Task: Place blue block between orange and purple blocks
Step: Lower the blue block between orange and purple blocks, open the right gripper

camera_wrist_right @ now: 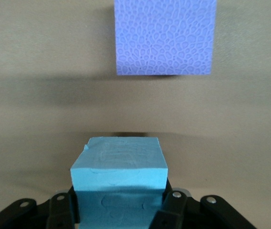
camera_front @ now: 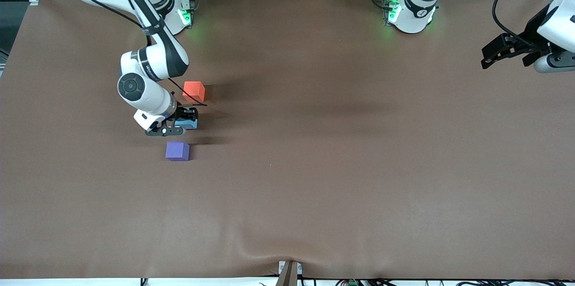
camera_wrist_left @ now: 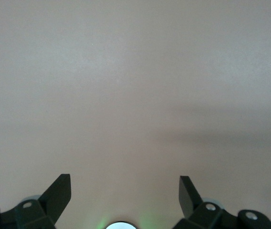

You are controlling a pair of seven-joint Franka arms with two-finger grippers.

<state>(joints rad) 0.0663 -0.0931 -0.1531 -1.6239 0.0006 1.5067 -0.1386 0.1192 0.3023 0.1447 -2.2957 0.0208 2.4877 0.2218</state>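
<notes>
Right gripper (camera_front: 179,121) clamped on the blue block (camera_front: 187,122) — low over the table (camera_front: 337,165).
Block sits between the orange block (camera_front: 194,91), farther from the front camera, and the purple block (camera_front: 177,151), nearer. Left gripper (camera_wrist_left: 125,195) waits at its own table end — fingers apart, nothing held.

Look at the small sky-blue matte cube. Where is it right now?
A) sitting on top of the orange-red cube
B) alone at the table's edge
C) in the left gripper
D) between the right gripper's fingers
D: the small sky-blue matte cube sits between the fingers of the right gripper, while the left gripper is open and holds nothing.
</notes>
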